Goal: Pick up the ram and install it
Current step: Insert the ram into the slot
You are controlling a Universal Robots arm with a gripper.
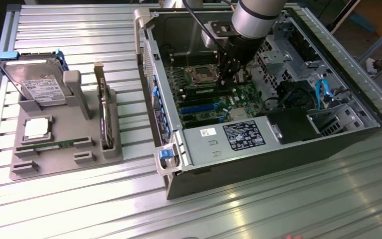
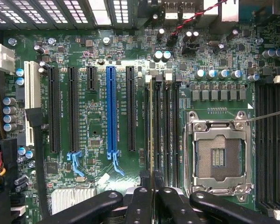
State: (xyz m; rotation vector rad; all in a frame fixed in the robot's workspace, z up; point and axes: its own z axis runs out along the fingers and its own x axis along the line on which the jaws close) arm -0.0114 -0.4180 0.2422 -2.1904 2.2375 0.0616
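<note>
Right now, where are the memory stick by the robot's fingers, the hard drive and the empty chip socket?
memory stick (image 2: 151,130), wrist view, its thin edge.
hard drive (image 1: 38,82), exterior view, its labelled face.
chip socket (image 2: 219,158), wrist view, its bare middle.

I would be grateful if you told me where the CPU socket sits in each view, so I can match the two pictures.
Exterior view: the CPU socket lies on the motherboard inside the open computer case.
Wrist view: the CPU socket, empty in its metal frame, sits between two banks of memory slots.
Shared landmark: the blue expansion slot.
</note>
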